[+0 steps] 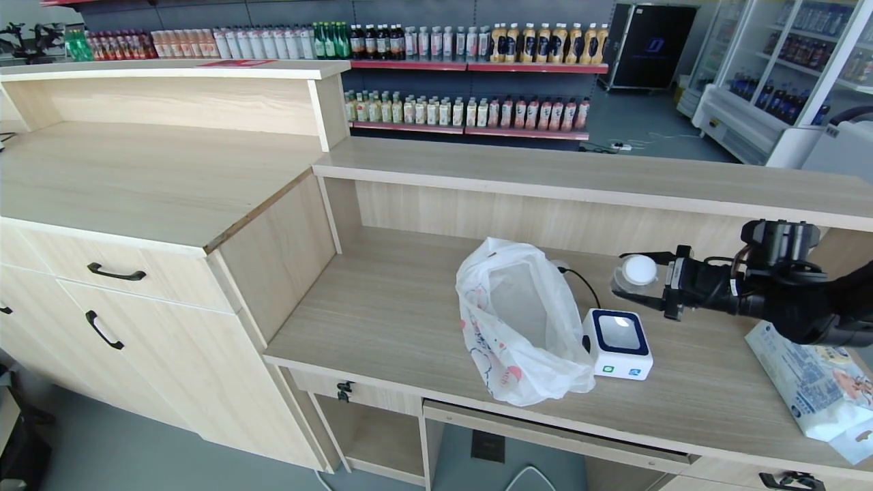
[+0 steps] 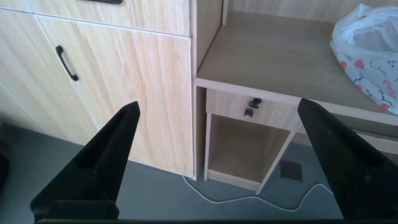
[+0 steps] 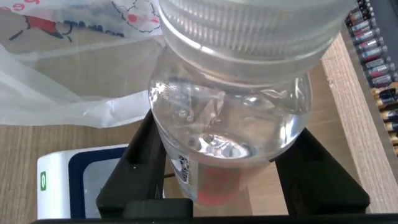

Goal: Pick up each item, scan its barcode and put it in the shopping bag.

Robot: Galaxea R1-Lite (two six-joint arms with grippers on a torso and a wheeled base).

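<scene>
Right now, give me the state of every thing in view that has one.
shopping bag: mouth open, resting on the counter.
bottle: capped, held off the counter.
right gripper: shut on the bottle.
left gripper: open, holding nothing.
scanner: flat on the counter, window up.
blue-and-white packet: lying flat on the counter.
drawers: shut.

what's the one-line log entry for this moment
right hand: shut on bottle, near scanner | left hand: open, empty | shopping bag: open, beside scanner

Wooden counter (image 1: 170,177); stocked drink shelves (image 1: 409,48); grey floor (image 1: 136,450).
</scene>
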